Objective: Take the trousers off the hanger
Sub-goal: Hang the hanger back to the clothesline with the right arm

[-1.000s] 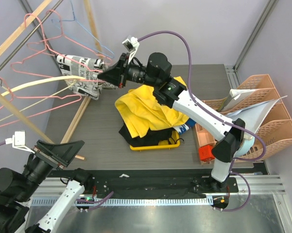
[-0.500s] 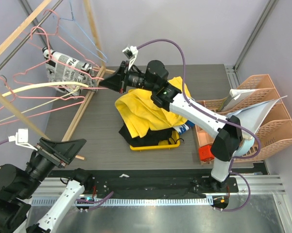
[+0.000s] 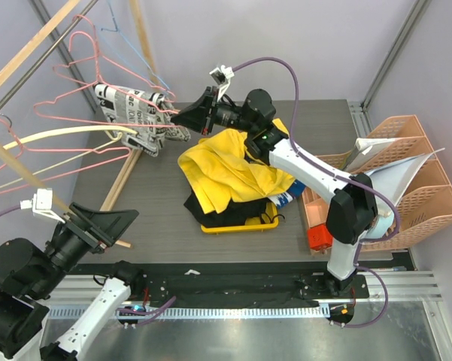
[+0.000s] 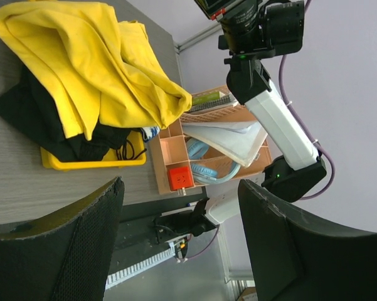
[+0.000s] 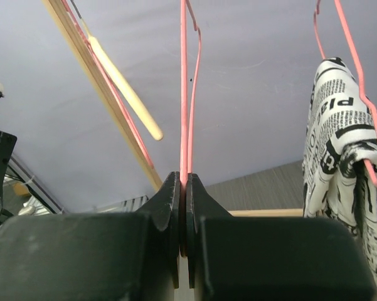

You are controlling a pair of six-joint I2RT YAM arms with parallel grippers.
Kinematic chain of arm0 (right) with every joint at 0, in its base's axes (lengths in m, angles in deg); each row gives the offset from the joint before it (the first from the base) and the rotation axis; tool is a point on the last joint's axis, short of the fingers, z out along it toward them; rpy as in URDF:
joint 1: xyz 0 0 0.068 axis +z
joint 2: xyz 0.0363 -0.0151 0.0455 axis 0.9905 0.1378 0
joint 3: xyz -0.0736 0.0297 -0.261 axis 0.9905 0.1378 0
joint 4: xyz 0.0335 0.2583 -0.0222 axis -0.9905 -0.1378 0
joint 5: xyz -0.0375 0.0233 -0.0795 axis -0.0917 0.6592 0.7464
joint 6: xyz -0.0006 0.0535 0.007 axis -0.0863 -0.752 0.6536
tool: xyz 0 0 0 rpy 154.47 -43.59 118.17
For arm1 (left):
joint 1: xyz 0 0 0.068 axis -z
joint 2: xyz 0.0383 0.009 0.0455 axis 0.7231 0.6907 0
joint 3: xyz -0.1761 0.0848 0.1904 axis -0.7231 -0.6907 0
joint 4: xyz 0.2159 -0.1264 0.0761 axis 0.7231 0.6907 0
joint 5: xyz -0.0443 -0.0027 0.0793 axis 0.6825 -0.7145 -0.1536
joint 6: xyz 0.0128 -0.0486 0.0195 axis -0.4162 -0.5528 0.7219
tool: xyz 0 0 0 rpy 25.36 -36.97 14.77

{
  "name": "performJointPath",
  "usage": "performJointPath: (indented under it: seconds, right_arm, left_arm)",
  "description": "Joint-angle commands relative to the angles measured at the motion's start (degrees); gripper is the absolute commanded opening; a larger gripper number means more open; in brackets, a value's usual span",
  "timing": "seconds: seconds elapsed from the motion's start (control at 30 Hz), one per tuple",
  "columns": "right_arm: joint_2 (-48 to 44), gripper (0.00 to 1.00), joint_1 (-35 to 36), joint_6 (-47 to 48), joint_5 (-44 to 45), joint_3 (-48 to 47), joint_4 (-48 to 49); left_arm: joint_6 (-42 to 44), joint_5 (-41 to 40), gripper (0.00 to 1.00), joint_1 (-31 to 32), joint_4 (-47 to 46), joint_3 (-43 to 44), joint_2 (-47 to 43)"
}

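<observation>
The right hand (image 5: pixel 182 183) is pinched shut on a pink hanger (image 5: pixel 182 88). The trousers (image 5: pixel 339 150) are cut off at the frame's right edge. The left hand (image 4: pixel 180 188) is wide open.

In the right wrist view, the trousers (image 5: pixel 342 157) are cut off by the right edge. The hanger (image 5: pixel 184 94) wire is lost from sight between the pressed fingers of the right gripper (image 5: pixel 183 188). In the top view, the tray (image 3: pixel 241 227) is largely covered by clothes (image 3: pixel 226 169). The left arm (image 3: pixel 22 278) is cropped at the corner.
</observation>
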Motion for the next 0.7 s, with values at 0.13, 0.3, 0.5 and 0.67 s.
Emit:
performJointPath:
  seconds: [0.13, 0.3, 0.5, 0.67]
  right_arm:
    - [6.79, 0.01, -0.41, -11.32, -1.52, -4.88, 19.47]
    - [10.32, 0.01, -0.41, -11.51, -0.99, -9.71, 18.86]
    - [14.01, 0.01, 1.08, -10.89, -0.64, -16.30, 15.61]
    - [16.03, 0.01, 1.70, -10.98, -0.64, -19.38, 13.95]
  left_arm:
    - [2.80, 3.23, 0.73, 0.09, 0.50, 2.17, 4.13]
    - [3.68, 3.85, 0.73, 0.00, 0.94, 2.96, 5.36]
    - [4.73, 4.72, 0.73, 0.09, 1.20, 3.66, 6.42]
    - [5.61, 5.25, 0.73, 0.09, 1.46, 4.10, 7.30]
